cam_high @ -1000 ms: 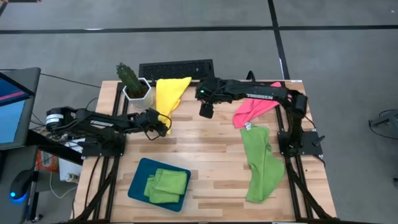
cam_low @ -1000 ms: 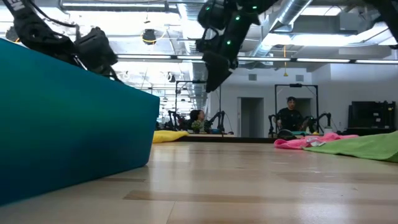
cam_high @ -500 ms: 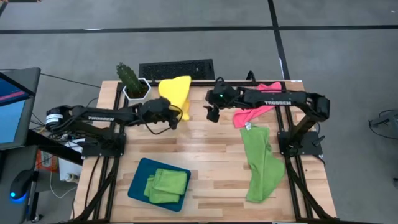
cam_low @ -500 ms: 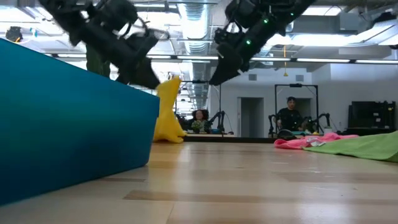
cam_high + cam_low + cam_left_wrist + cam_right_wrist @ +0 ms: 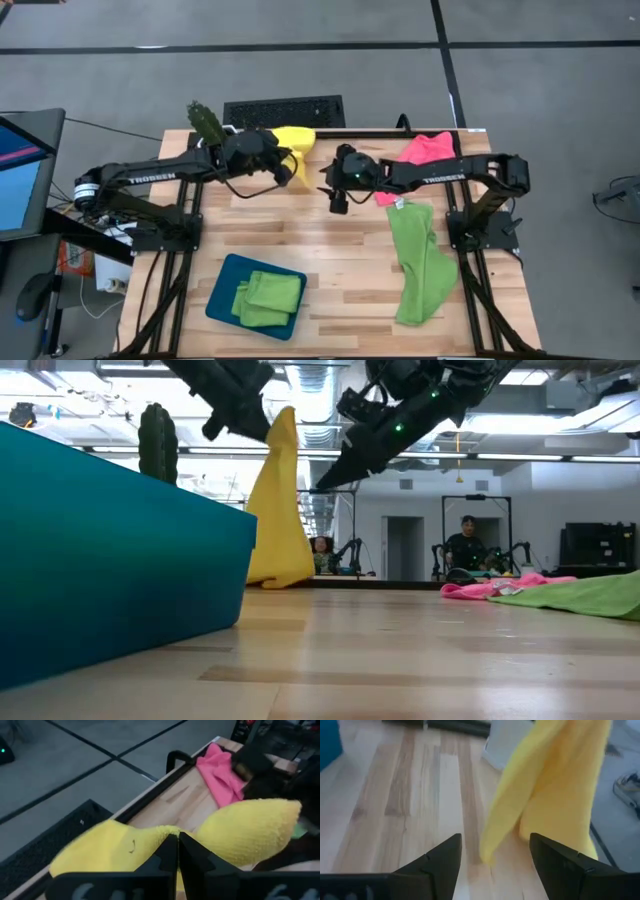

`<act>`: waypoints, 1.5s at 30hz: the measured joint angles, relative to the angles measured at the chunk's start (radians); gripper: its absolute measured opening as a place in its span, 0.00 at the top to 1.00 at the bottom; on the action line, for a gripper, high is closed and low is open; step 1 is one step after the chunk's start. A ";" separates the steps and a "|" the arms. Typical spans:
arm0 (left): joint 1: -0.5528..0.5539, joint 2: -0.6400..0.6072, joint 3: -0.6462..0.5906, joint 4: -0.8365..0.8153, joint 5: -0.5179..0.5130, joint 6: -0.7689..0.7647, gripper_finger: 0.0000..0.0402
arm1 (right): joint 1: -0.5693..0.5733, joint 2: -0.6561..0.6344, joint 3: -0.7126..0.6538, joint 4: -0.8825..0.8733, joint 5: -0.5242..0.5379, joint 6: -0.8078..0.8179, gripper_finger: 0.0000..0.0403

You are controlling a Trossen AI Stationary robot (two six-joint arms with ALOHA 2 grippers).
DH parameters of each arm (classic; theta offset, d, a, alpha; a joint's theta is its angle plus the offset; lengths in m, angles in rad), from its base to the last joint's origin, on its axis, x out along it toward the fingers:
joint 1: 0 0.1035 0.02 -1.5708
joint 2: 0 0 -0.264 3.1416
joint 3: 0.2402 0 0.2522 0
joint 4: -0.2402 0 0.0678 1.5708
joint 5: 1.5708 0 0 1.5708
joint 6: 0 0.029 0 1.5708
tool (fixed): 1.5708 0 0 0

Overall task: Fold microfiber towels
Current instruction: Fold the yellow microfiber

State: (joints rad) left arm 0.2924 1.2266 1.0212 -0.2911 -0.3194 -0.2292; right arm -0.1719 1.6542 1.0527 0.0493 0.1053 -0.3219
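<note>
Wooden slats are forming the table [image 5: 330,250] at the centre of the high view, with grey floor around it and a black textured panel and a potted cactus [image 5: 207,125] along its upper edge. At upper centre, the left gripper [image 5: 283,170] is pinching the yellow towel [image 5: 293,143] with its fingers closed on one edge. In the low view the towel is hanging as a long narrow drape at upper left of centre, its lower end resting bunched on the wood. The right gripper [image 5: 336,198] is hovering just right of it, jaws spread wide and holding nothing.

Risks, as judged from this moment: the pinch is taking only a thin edge, so the cloth could slip free if it is pulled sideways; the drape is hanging folded on itself, so the right gripper could catch a double layer, not a single corner, and the towel would then be spreading crooked.

The pink towel [image 5: 425,150] is lying crumpled at upper right, a lime green towel [image 5: 418,262] is sprawling lengthwise below it, and folded green towels [image 5: 268,298] are sitting in the teal tray [image 5: 225,283] at lower left.
</note>
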 joint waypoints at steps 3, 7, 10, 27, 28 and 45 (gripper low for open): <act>-0.001 0.000 0.025 -0.005 0.000 0.001 1.00 | -0.006 0.057 0.000 0.095 0.004 0.011 0.35; -0.001 0.000 0.034 -0.004 -0.002 0.001 1.00 | -0.022 0.123 0.003 0.218 0.019 0.050 0.35; -0.001 0.000 0.034 -0.016 -0.004 0.000 1.00 | -0.037 0.166 -0.001 0.239 0.047 0.059 0.35; 0.000 0.000 0.034 -0.002 -0.067 0.042 1.00 | -0.015 0.205 0.000 0.264 0.117 0.050 0.95; 0.000 0.000 0.034 -0.002 -0.067 0.042 1.00 | -0.003 0.175 0.000 0.240 0.137 0.051 0.95; 0.000 0.000 0.066 0.130 -0.060 0.104 0.99 | 0.097 -0.348 0.001 -0.059 0.687 -0.151 0.99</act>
State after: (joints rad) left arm 0.2924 1.2270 1.0872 -0.1616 -0.3794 -0.1251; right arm -0.0747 1.3059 1.0534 -0.0096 0.7927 -0.4732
